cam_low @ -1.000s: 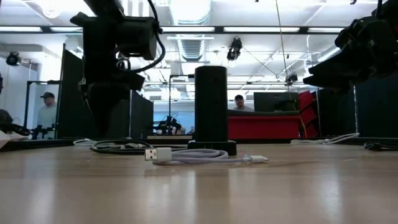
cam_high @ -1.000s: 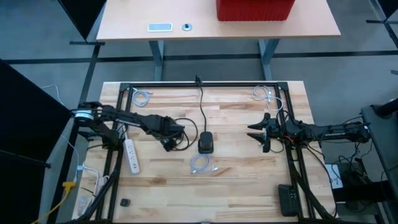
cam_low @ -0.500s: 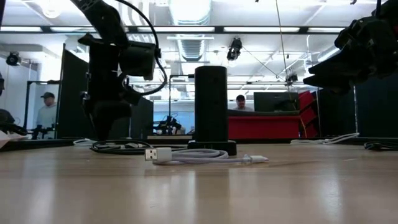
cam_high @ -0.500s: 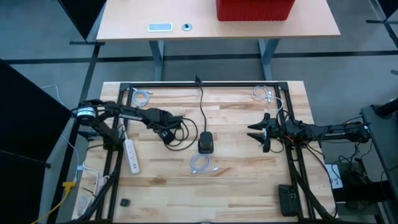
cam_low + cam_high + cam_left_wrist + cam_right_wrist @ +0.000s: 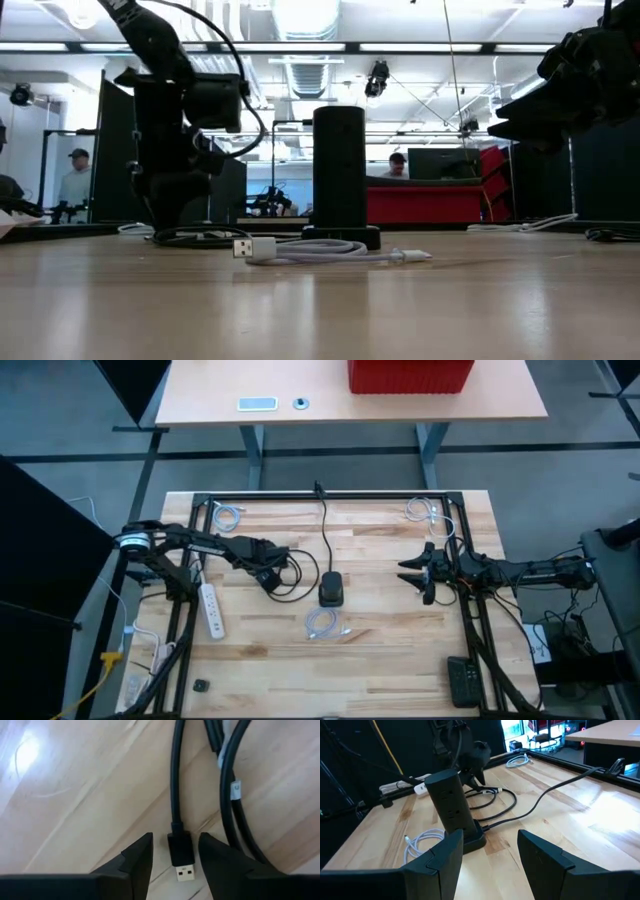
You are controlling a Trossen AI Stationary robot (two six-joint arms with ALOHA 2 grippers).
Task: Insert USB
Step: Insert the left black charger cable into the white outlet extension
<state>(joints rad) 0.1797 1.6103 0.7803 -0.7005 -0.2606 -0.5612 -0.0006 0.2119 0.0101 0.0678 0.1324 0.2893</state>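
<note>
The wooden surface (image 5: 380, 650) carries both arms. The left arm reaches in from its side, bent at the elbow, its gripper (image 5: 266, 576) pointed down onto a coil of black cable (image 5: 292, 570). The right arm stretches level above the surface's right side, its gripper (image 5: 412, 578) facing the black power tower (image 5: 331, 589), fingers (image 5: 545, 857) apart and empty. The left fingers (image 5: 137, 860) stand open, straddling the black USB plug (image 5: 181, 856), which lies flat on the wood between them, not touching either.
</note>
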